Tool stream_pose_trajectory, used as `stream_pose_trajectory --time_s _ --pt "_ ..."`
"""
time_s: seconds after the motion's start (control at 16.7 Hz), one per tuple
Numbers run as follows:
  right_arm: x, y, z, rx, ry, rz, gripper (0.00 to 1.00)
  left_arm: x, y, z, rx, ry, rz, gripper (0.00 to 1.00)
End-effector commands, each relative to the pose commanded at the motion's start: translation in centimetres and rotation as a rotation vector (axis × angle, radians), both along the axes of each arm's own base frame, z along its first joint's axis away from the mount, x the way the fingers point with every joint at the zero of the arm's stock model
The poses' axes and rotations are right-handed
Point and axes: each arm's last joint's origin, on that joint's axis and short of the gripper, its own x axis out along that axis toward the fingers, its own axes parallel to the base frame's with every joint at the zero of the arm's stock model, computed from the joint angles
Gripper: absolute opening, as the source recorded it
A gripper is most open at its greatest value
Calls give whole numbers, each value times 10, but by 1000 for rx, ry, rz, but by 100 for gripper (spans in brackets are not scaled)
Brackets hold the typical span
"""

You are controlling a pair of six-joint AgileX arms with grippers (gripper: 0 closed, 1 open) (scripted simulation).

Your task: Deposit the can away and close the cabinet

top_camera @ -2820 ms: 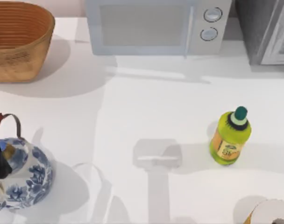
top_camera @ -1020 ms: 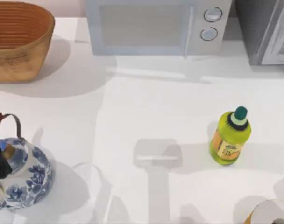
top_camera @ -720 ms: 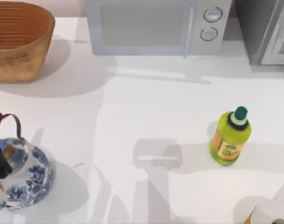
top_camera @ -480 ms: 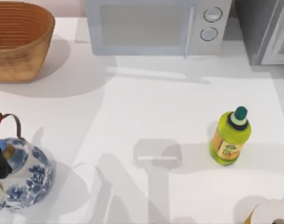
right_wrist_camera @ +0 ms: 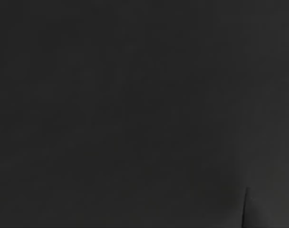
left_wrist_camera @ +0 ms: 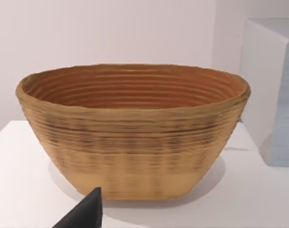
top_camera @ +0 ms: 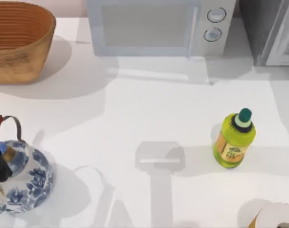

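One bottle [top_camera: 234, 140], one basket [top_camera: 18, 40], one microwave [top_camera: 158, 26], one teapot [top_camera: 22, 178]

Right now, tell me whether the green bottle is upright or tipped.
Upright: the green bottle stands on its base on the table, dark cap up, toward the right side.

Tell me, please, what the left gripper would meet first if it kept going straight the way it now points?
Most likely the woven basket: it sits squarely ahead in the left wrist view, past a dark fingertip at the frame edge. White table lies between; the depth is hard to judge.
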Motion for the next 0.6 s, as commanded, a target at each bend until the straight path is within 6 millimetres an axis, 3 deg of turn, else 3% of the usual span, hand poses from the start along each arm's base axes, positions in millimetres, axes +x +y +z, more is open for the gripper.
stream_pose_trajectory --time_s 0.3,0.6 --pt "-13 61 -4 -8 23 30 100 0 0 0 0 0 0 100" --pt "-18 76 -5 -12 29 34 100 0 0 0 0 0 0 100"
